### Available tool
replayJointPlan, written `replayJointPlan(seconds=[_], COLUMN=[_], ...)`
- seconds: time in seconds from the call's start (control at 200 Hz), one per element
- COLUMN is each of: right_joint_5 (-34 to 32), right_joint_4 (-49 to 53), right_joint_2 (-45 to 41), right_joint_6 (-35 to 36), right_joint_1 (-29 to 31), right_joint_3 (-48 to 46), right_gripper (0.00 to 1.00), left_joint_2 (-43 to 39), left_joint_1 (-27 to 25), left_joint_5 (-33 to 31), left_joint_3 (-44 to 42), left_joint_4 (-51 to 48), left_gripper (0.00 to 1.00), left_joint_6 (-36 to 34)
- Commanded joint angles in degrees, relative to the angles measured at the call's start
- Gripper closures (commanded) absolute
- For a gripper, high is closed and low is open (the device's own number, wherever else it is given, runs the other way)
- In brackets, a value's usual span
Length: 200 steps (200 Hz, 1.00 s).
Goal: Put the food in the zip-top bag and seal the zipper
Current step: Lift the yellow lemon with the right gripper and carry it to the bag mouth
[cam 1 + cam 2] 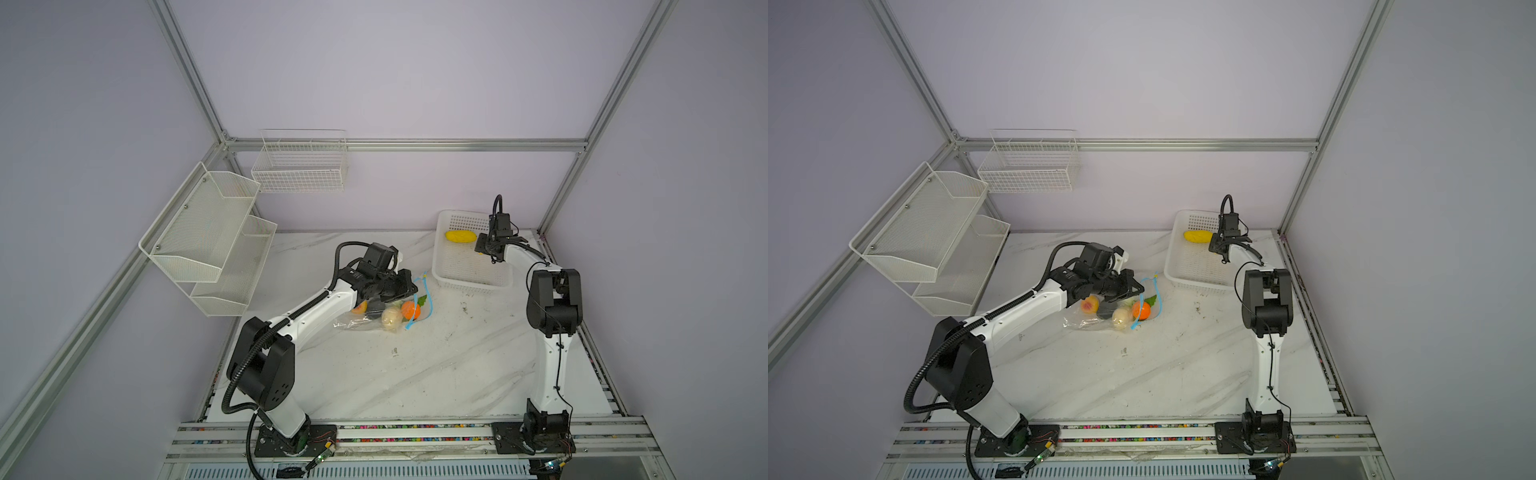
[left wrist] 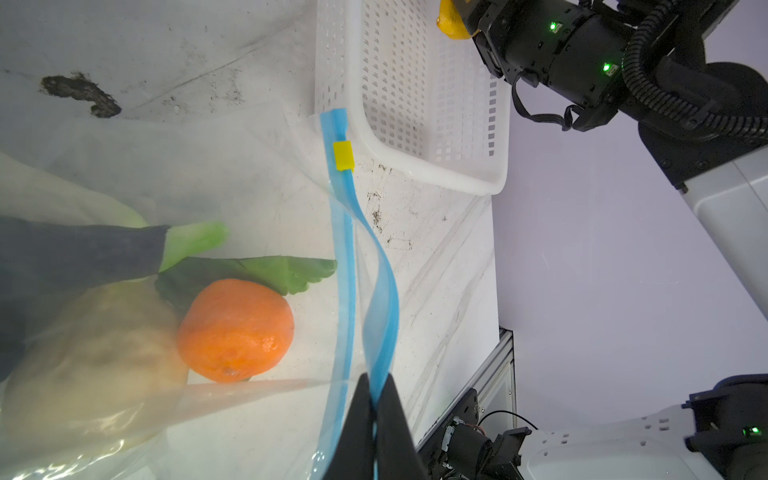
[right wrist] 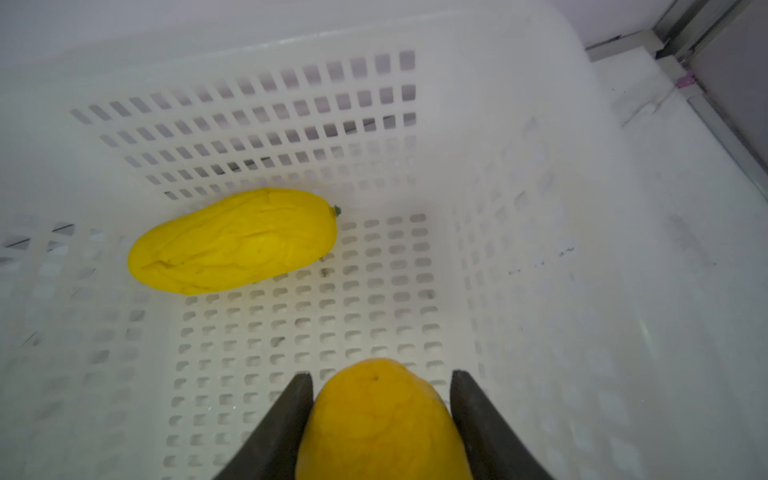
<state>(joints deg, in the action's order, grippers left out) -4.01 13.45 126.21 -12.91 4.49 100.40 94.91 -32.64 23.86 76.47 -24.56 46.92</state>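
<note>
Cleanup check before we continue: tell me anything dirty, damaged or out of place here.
The table is dirty: a dark crusted smear beside the zip-top bag, and black scuffs near the white basket. The yellow fruit lying in that basket looks creased and dented. Nothing is spilled.

Both arms wore white shells with black joint housings on black base plates. The left arm, lower left, carried a ribbed black hose; the right arm, a thin black cable. Green lights dotted its wrist.
</note>
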Motion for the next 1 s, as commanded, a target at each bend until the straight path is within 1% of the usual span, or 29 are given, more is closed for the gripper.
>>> replayJointPlan(seconds=[0.0, 0.255, 0.415, 0.55, 0.785, 0.895, 0.995], right_joint_5=[4.64, 11.63, 15.06, 19.45, 23.21, 25.58, 27.36], right_joint_4=[-2.49, -4.60, -4.36, -4.40, -4.12, -5.89, -7.73], right_joint_2=[-6.01, -17.36, -23.66, -28.49, -37.19, -40.74, -43.02], right_joint_6=[-3.39, -8.61, -10.74, -12.40, -13.93, -15.94, -17.76], right_joint_1=[0.29, 2.06, 5.04, 7.07, 10.44, 11.21, 13.16], right_joint_3=[-4.78, -16.12, -22.25, -27.23, -34.75, -38.36, -41.26], right_gripper=[0.46, 0.46, 0.46, 0.46, 0.45, 0.45, 0.45], left_joint_2=[-1.75, -1.88, -1.71, -1.66, -2.18, -2.58, -3.01], left_joint_1=[0.46, 0.46, 0.42, 0.48, 0.47, 0.47, 0.45], left_joint_5=[1.02, 1.17, 1.64, 1.81, 1.64, 1.54, 1.37], left_joint_3=[2.55, 2.35, 2.54, 2.64, 2.69, 2.55, 2.49], left_joint_4=[2.06, 2.41, 2.81, 3.02, 3.37, 3.48, 3.53], left_gripper=[1.00, 1.00, 1.00, 1.00, 1.00, 1.00, 1.00], left_joint_6=[-0.95, -0.91, -0.85, -0.86, -0.51, -0.27, -0.25])
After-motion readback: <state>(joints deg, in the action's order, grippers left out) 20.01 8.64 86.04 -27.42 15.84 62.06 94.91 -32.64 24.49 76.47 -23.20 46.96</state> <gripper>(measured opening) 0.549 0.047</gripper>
